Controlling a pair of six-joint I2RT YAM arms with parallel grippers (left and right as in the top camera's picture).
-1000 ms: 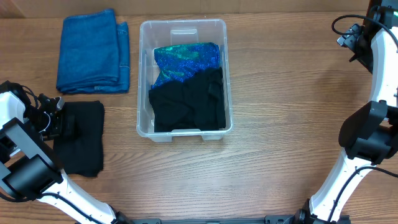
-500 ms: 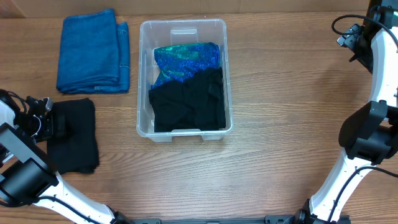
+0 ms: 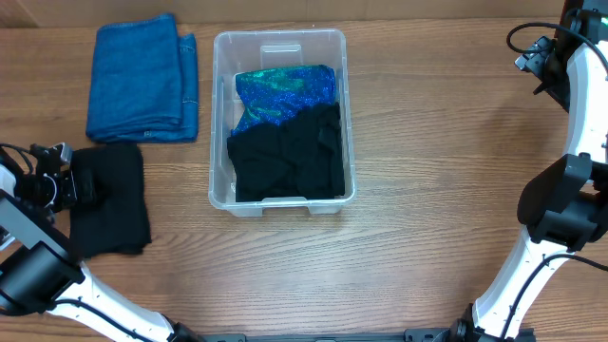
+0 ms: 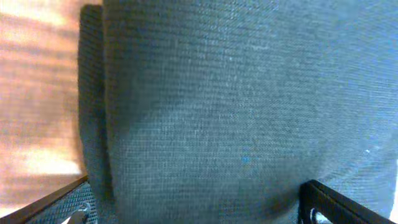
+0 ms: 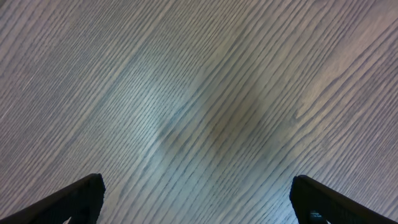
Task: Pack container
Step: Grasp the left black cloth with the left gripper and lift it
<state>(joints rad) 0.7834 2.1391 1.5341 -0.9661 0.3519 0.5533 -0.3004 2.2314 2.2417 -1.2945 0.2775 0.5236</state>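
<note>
The container point(image 3: 218, 114) stands at the table's middle, a clear bin holding a shiny blue-green cloth point(image 3: 285, 93) at the back and a black cloth point(image 3: 287, 160) in front. A folded black cloth point(image 3: 114, 198) lies on the table to its left. My left gripper point(image 3: 82, 186) sits low at that cloth's left edge. In the left wrist view the black cloth point(image 4: 236, 112) fills the frame, and the left gripper point(image 4: 199, 208) is open, its fingers point(image 4: 329, 202) wide apart over the fabric. My right gripper point(image 5: 199, 199) is open above bare wood, holding nothing.
A folded blue towel point(image 3: 142, 78) lies at the back left, close to the container's left wall. The right arm point(image 3: 581, 95) rises along the table's right edge, far from the container. The wooden table point(image 3: 437, 142) is bare between container and right arm.
My left gripper has moved left, and the folded black cloth has slid left with it, away from the container. The right arm has not moved.
</note>
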